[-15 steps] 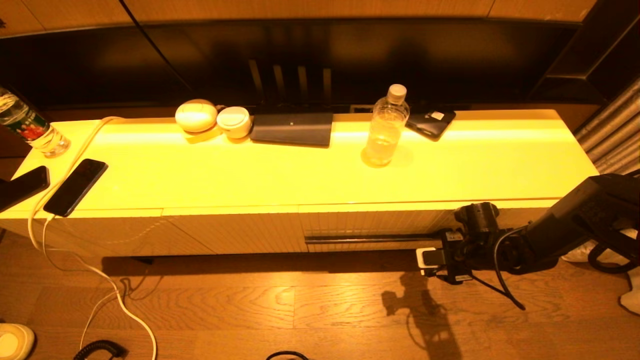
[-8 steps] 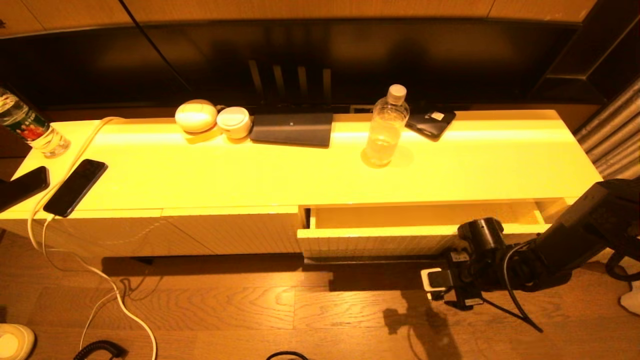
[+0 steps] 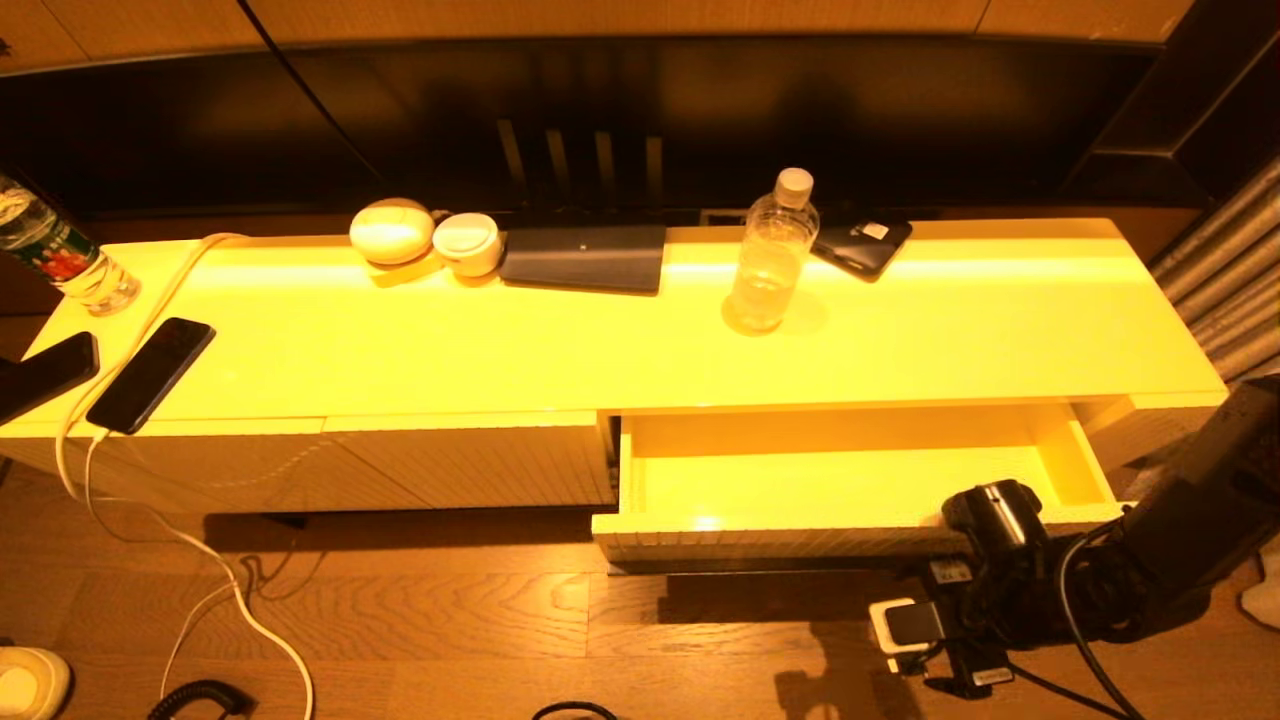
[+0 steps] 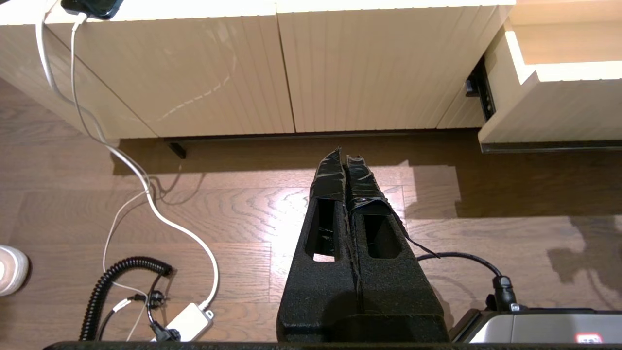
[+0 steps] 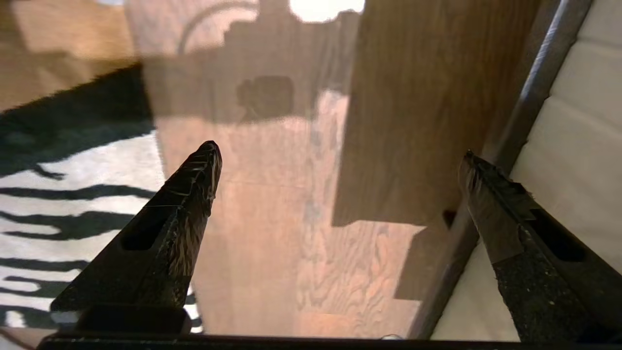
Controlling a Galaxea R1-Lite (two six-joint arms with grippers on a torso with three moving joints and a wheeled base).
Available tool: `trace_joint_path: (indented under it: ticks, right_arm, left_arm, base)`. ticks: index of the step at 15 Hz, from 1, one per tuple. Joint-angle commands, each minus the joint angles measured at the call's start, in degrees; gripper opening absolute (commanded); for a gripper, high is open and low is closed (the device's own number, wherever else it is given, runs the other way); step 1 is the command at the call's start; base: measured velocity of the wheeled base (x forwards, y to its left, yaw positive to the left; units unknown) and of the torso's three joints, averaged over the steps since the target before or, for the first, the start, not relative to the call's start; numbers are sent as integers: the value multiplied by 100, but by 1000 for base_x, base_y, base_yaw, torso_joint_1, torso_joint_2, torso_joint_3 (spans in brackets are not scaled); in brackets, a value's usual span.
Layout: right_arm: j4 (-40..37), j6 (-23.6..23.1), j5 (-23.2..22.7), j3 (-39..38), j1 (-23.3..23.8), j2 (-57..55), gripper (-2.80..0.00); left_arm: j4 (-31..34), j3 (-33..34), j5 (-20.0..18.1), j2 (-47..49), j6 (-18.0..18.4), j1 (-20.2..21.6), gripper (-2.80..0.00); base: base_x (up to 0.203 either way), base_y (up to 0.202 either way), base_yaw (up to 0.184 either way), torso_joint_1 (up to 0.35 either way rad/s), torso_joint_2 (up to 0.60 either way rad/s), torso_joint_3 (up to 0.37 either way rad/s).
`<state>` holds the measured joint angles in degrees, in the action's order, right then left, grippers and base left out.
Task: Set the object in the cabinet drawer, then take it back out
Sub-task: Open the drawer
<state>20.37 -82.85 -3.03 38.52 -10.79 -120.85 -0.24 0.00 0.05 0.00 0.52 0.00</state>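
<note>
The clear water bottle [image 3: 770,250] with a white cap stands upright on the cabinet top, behind the drawer. The cabinet drawer [image 3: 770,545] is pulled far out, and its glossy pale interior [image 3: 830,470] holds nothing. My right arm's wrist [image 3: 1000,580] hangs low at the right end of the drawer front. In the right wrist view my right gripper [image 5: 340,151] is open wide over the floor, with one finger [image 5: 491,204] beside the dark handle strip [image 5: 529,107]. My left gripper [image 4: 347,156] is shut and empty, parked above the floor before the closed ribbed panels.
A bottle with a red-green label [image 3: 55,255] stands at the far left. Two phones [image 3: 150,372] and a white cable [image 3: 120,470] lie nearby. Round white items [image 3: 392,230], a dark flat device [image 3: 585,257] and a dark phone [image 3: 860,243] line the back edge.
The drawer went from closed to pulled far out. My right arm drew back toward me with the drawer front. The bottle stayed in place.
</note>
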Motion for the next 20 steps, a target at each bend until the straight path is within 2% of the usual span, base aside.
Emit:
trace_joint_path:
  ticks: [1, 6, 9, 10, 12, 15, 16, 17, 20]
  right_arm:
    - [51, -42, -53, -396, -23, 344, 0]
    - [34, -33, -106, -522, -25, 1005, 0]
    - [-634, -32, -131, -556, 73, 2368, 0]
    - [-1076, -40, -157, -541, 115, 2844, -280]
    - [-2280, -61, -193, -362, 201, 3861, -280]
    - [-4531, -29, -233, 39, 298, 5287, -280]
    - [-5085, 129, -241, 180, 309, 5596, -280]
    - [-5359, 632, -247, 307, 269, 5743, -280]
    - [-5489, 2100, -250, 772, -49, 5335, -280]
  left_arm:
    - [-2, 17, 4, 0, 0, 0, -280]
    - [-2, 12, -1, 0, 0, 0, -280]
    - [-2, 13, 4, 0, 0, 0, -280]
    - [-2, 9, 4, 0, 0, 0, -280]
    - [-2, 14, 2, 0, 0, 0, -280]
    - [-2, 18, 3, 0, 0, 0, -280]
    - [-2, 13, 4, 0, 0, 0, -280]
    - [-2, 9, 4, 0, 0, 0, -280]
    - [-2, 9, 4, 0, 0, 0, -280]
  base:
    - [0, 0, 0, 0, 0, 0]
    - [0, 0, 0, 0, 0, 0]
    - [0, 0, 0, 0, 0, 0]
    - [0, 0, 0, 0, 0, 0]
    - [0, 0, 0, 0, 0, 0]
    - [0, 0, 0, 0, 0, 0]
    - [0, 0, 0, 0, 0, 0]
    - [0, 0, 0, 0, 0, 0]
    - [0, 0, 0, 0, 0, 0]
